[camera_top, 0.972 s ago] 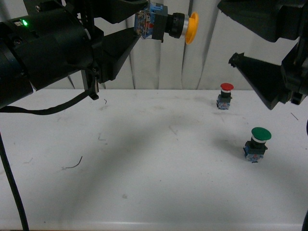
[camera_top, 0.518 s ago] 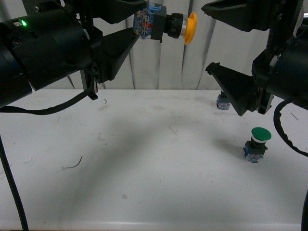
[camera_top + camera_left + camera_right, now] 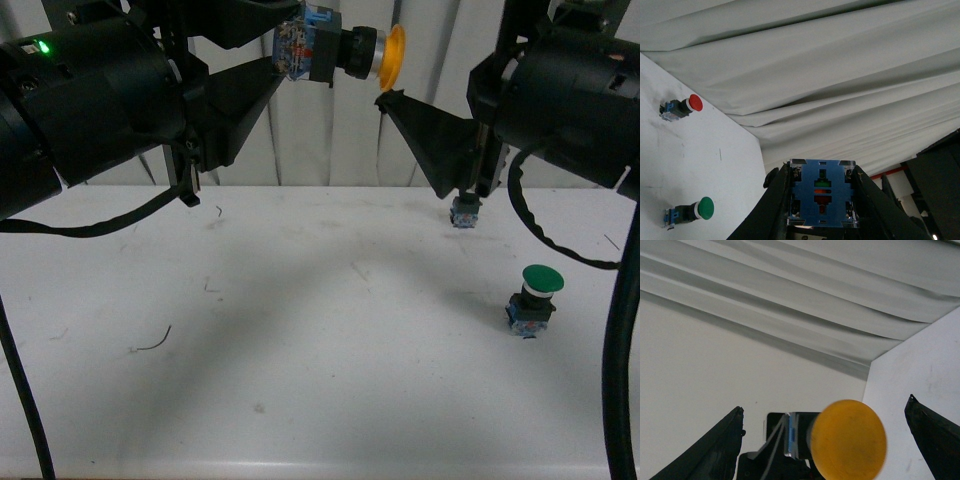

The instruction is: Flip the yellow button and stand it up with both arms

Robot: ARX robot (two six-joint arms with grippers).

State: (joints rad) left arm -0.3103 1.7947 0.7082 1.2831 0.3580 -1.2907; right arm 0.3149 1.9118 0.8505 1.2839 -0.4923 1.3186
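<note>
Yellow button [image 3: 345,52]: upper centre of the front view, hanging high above the counter [image 3: 300,380].
- **Grip:** the left tool [image 3: 287,50] is clamping its blue base. The right tool [image 3: 823,407] is gaping open around the cap, apparently not touching.
- **Orientation:** the long axis is lying horizontal, with the cap pointing frame-right.
- **Risk:** the right tool closing off-centre on the rounded cap and slipping, twisting or dropping the button.
</note>
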